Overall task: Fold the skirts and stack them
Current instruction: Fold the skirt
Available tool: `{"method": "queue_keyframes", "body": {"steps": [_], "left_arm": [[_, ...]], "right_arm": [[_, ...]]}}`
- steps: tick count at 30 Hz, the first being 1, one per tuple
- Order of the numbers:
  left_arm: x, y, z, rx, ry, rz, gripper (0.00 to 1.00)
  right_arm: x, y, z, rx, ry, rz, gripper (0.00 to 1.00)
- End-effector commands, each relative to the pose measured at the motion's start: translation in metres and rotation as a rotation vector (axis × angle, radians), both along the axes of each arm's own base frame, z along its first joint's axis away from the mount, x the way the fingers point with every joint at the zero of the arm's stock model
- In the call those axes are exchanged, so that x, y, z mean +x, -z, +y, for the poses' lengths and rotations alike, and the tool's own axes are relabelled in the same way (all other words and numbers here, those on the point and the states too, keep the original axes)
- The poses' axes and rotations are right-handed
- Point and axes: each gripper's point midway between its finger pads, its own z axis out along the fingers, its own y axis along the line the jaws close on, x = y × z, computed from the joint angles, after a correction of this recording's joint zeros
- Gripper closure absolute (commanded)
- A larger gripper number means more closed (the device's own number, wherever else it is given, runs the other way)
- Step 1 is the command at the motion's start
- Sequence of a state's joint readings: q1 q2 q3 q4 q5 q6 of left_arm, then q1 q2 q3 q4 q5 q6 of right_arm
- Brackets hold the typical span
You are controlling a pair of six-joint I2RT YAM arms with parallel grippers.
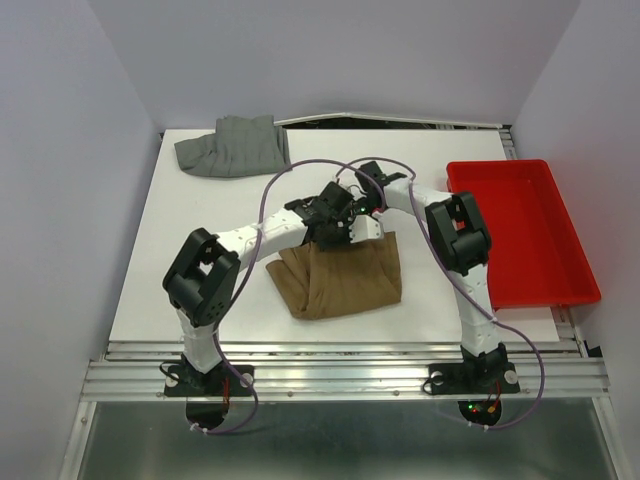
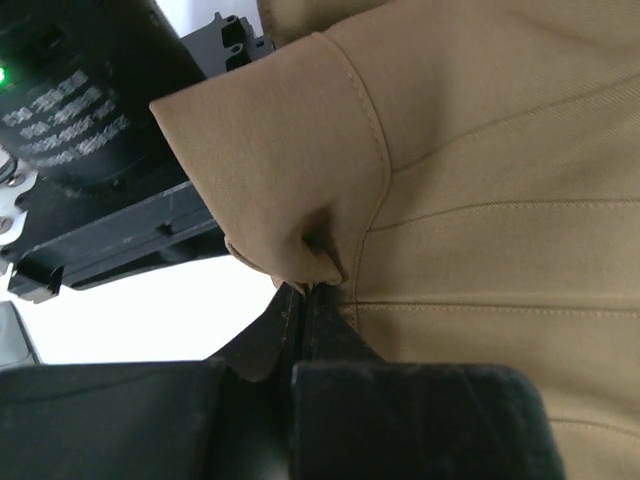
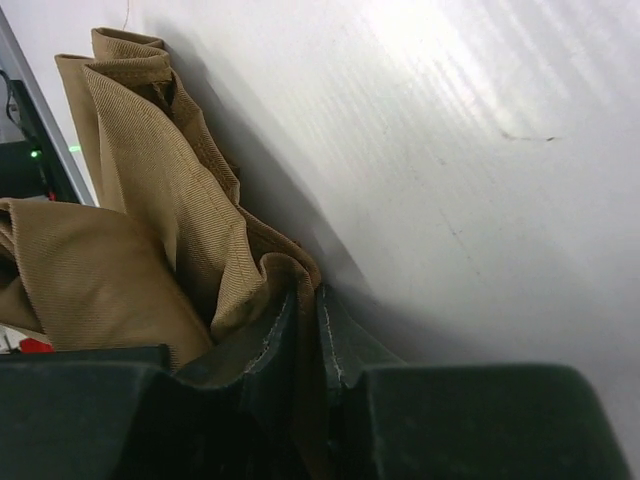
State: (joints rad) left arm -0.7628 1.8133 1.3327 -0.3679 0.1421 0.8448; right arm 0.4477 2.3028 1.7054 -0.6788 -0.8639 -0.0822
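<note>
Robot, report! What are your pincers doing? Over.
Both shut on brown skirt: left pincer, right pincer. Far back, grey skirt untouched. Nothing blocking.

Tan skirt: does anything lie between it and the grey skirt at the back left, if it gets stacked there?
The left pincer and right pincer pinch the far edge of the tan skirt. Between it and the grey skirt lies only bare table under the left arm, no loose thing; the red tray sits off right.

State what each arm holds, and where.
Both hold the tan skirt: left jaws pinch a fold beside its stitched band, right jaws pinch a bunched edge.
</note>
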Motion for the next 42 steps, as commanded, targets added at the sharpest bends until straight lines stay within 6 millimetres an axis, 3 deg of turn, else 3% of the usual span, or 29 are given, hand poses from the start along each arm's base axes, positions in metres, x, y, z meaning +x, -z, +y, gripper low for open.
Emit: {"method": "queue_keyframes", "body": {"steps": [1, 4, 8, 11, 14, 15, 16, 17, 18, 19, 20, 21, 22, 23, 24, 25, 26, 27, 28, 29, 30, 31, 33, 34, 37, 42], "left_arm": [[0.030, -0.003, -0.005, -0.030, -0.034, -0.113, 0.99], [0.036, 0.001, -0.003, -0.020, -0.048, -0.139, 0.86], [0.039, -0.002, 0.000, -0.020, -0.073, -0.159, 0.64], [0.043, -0.020, 0.002, -0.048, -0.100, -0.201, 0.50], [0.059, -0.059, 0.010, -0.085, -0.186, -0.289, 0.38], [0.061, -0.081, 0.012, -0.130, -0.222, -0.301, 0.36], [0.067, -0.110, 0.010, -0.185, -0.248, -0.328, 0.31], [0.069, -0.122, 0.018, -0.207, -0.280, -0.313, 0.24], [0.068, -0.156, 0.021, -0.294, -0.329, -0.318, 0.22], [0.063, -0.163, 0.030, -0.310, -0.356, -0.284, 0.20], [0.064, -0.172, 0.041, -0.356, -0.392, -0.255, 0.09], [0.061, -0.178, 0.049, -0.391, -0.427, -0.228, 0.05], [0.047, -0.184, 0.062, -0.439, -0.485, -0.168, 0.02], [0.042, -0.183, 0.071, -0.469, -0.519, -0.130, 0.02], [0.038, -0.194, 0.091, -0.527, -0.574, -0.117, 0.02], [0.029, -0.178, 0.102, -0.555, -0.659, -0.039, 0.02], [0.023, -0.177, 0.107, -0.601, -0.687, 0.012, 0.02], [0.019, -0.167, 0.130, -0.636, -0.768, 0.049, 0.02], [0.019, -0.176, 0.136, -0.693, -0.803, 0.068, 0.02], [0.012, -0.158, 0.140, -0.731, -0.885, 0.154, 0.02], [0.004, -0.156, 0.140, -0.775, -0.882, 0.215, 0.05], [-0.001, -0.136, 0.149, -0.828, -0.990, 0.326, 0.10], [-0.007, -0.114, 0.158, -0.847, -1.098, 0.423, 0.19], [-0.019, -0.089, 0.160, -0.813, -1.159, 0.501, 0.21], [-0.041, -0.045, 0.159, -0.779, -1.270, 0.655, 0.23], [-0.046, -0.009, 0.179, -0.741, -1.422, 0.685, 0.23]], "right_arm": [[0.028, 0.020, -0.011, -0.185, 0.068, -0.100, 0.78], [0.064, 0.015, -0.028, -0.274, 0.180, -0.183, 0.72], [0.107, -0.008, -0.050, -0.306, 0.314, -0.264, 0.64], [0.132, -0.028, -0.066, -0.293, 0.375, -0.313, 0.59], [0.146, -0.050, -0.078, -0.285, 0.400, -0.371, 0.55], [0.152, -0.067, -0.084, -0.273, 0.395, -0.418, 0.54], [0.153, -0.076, -0.085, -0.272, 0.394, -0.447, 0.53], [0.156, -0.086, -0.090, -0.269, 0.400, -0.470, 0.53], [0.155, -0.107, -0.092, -0.254, 0.395, -0.516, 0.53], [0.151, -0.118, -0.091, -0.239, 0.385, -0.527, 0.52], [0.145, -0.128, -0.088, -0.213, 0.365, -0.533, 0.52], [0.138, -0.139, -0.085, -0.183, 0.351, -0.535, 0.52], [0.122, -0.156, -0.079, -0.121, 0.320, -0.527, 0.52], [0.112, -0.163, -0.076, -0.087, 0.293, -0.520, 0.52], [0.101, -0.168, -0.070, -0.059, 0.265, -0.515, 0.52], [0.083, -0.162, -0.058, -0.052, 0.221, -0.491, 0.52], [0.070, -0.169, -0.051, -0.042, 0.196, -0.504, 0.52], [0.052, -0.166, -0.034, -0.036, 0.146, -0.498, 0.51], [0.047, -0.160, -0.036, -0.049, 0.147, -0.484, 0.48], [0.028, -0.146, -0.024, -0.070, 0.107, -0.460, 0.47], [0.019, -0.136, -0.020, -0.083, 0.089, -0.441, 0.45], [0.008, -0.116, -0.017, -0.120, 0.068, -0.417, 0.43], [0.002, -0.097, -0.022, -0.156, 0.061, -0.380, 0.40], [-0.001, -0.089, -0.024, -0.171, 0.054, -0.361, 0.37], [-0.003, -0.070, -0.030, -0.216, 0.048, -0.329, 0.28], [0.005, -0.076, -0.023, -0.221, 0.082, -0.339, 0.25]]}}
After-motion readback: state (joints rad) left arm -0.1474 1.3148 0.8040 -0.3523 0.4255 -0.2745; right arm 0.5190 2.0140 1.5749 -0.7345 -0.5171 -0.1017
